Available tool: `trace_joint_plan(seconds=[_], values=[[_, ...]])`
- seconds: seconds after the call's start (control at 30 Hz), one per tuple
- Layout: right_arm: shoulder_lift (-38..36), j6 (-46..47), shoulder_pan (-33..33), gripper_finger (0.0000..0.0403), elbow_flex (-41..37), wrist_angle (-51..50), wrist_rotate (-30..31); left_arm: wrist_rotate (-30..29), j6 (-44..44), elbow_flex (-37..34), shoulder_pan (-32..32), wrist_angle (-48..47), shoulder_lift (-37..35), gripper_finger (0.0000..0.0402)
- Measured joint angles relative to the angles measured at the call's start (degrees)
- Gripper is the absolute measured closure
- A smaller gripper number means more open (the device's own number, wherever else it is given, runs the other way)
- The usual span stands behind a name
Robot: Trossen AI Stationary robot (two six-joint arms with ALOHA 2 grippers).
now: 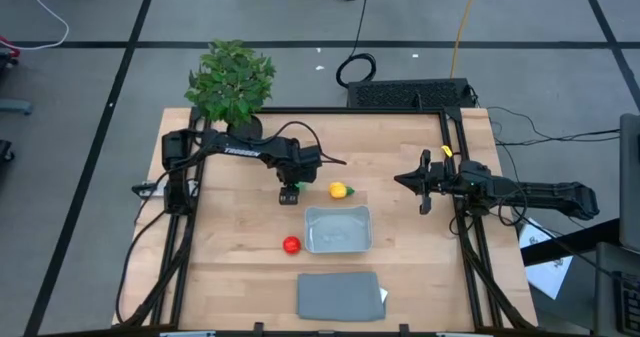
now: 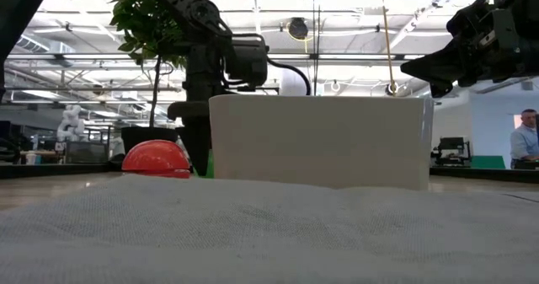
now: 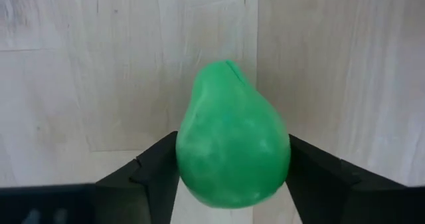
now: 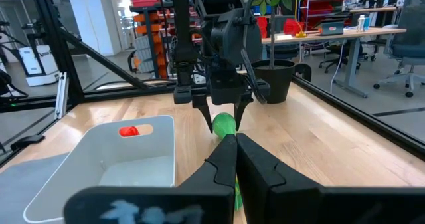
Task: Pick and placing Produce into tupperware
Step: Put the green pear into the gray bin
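Note:
The green pear-shaped fruit (image 3: 232, 137) sits between the fingers of my left gripper (image 1: 290, 195), left of the table's middle; the right wrist view also shows the fruit (image 4: 224, 123). The yellow fruit with a green tip (image 1: 340, 189) lies on the wood just right of it. The red ball (image 1: 291, 244) rests on the table at the left wall of the grey tub (image 1: 337, 213). The tub stands upright near the table's middle. My right gripper (image 1: 399, 180) hovers shut right of the tub and touches nothing. My left gripper pinches the green fruit at its wide lower body (image 3: 186, 164), one finger (image 3: 156, 174) on each flank. The fingers come from above, pointing down. The narrow end of the fruit (image 3: 226, 68) points away from the fingers. The low view shows its green edge (image 2: 208, 164) down at table level.
A flat grey cloth (image 1: 340, 295) lies at the near edge, in front of the tub. A leafy potted plant (image 1: 232, 77) stands at the far left corner, behind the left arm. Bare wood shows between the tub and the right arm.

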Motion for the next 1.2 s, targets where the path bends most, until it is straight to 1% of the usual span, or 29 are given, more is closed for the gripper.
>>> trace_joint_plan(seconds=[0.1,0.17,0.23,0.43,0.67,0.8,0.93,1.2], values=[[0.0,0.0,0.0,0.0403,0.0,0.0,0.0,-0.06,0.04,0.01,0.0,-0.07,-0.05,0.02],[0.0,0.0,-0.01,0.0403,0.0,0.0,0.0,-0.06,0.04,0.01,0.0,-0.09,-0.07,0.0207],[0.0,0.02,-0.01,0.0403,0.0,0.0,0.0,-0.06,0.18,0.02,0.0,-0.09,-0.07,0.0207],[0.0,0.0,0.0,0.0403,0.0,0.0,0.0,-0.77,2.19,0.68,0.02,-2.31,0.03,0.0183],[0.02,0.0,-0.02,0.0403,0.0,0.02,0.0,-2.2,2.28,2.69,0.02,-4.18,0.1,0.0199],[0.02,0.0,0.0,0.0403,0.0,0.02,0.0,-2.22,3.11,4.14,0.02,-4.72,0.1,0.0194],[0.02,0.0,-0.01,0.0403,0.0,0.04,0.0,-2.22,3.15,7.33,0.26,-7.46,0.08,0.0189],[0.02,0.0,0.0,0.0403,0.0,0.04,0.0,-2.2,3.23,14.78,0.24,-13.59,0.08,0.0194]])
